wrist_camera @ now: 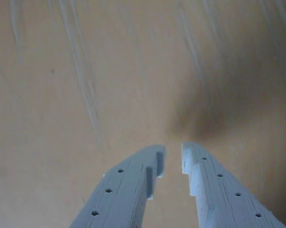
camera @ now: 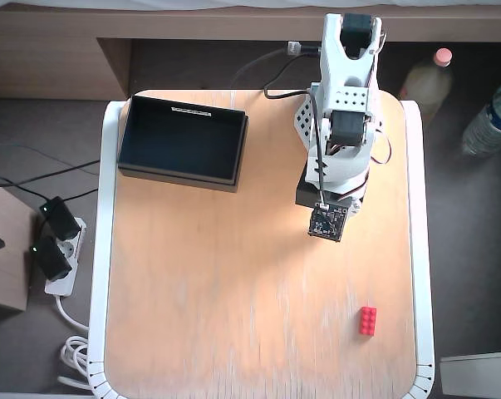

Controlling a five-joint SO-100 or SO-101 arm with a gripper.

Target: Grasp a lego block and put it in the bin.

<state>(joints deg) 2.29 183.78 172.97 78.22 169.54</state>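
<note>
In the wrist view the jaws [wrist_camera: 173, 159] stand slightly parted and empty over blurred bare counter [camera: 233, 291], while the overhead view shows the lego block [camera: 367, 320] far from the bin [camera: 184, 141], near the counter's lower right corner.

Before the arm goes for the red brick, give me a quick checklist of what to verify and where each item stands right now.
1. Gripper empty: ok, only bare table shows between the fingertips in the wrist view.
2. Jaws wide enough for the brick: not ok, only a narrow gap.
3. Lego block free to reach: ok, alone near the lower right in the overhead view.
4. Gripper lined up over the block: not ok, block absent from the wrist view.
5. Bin ready: ok, empty, upper left.
</note>
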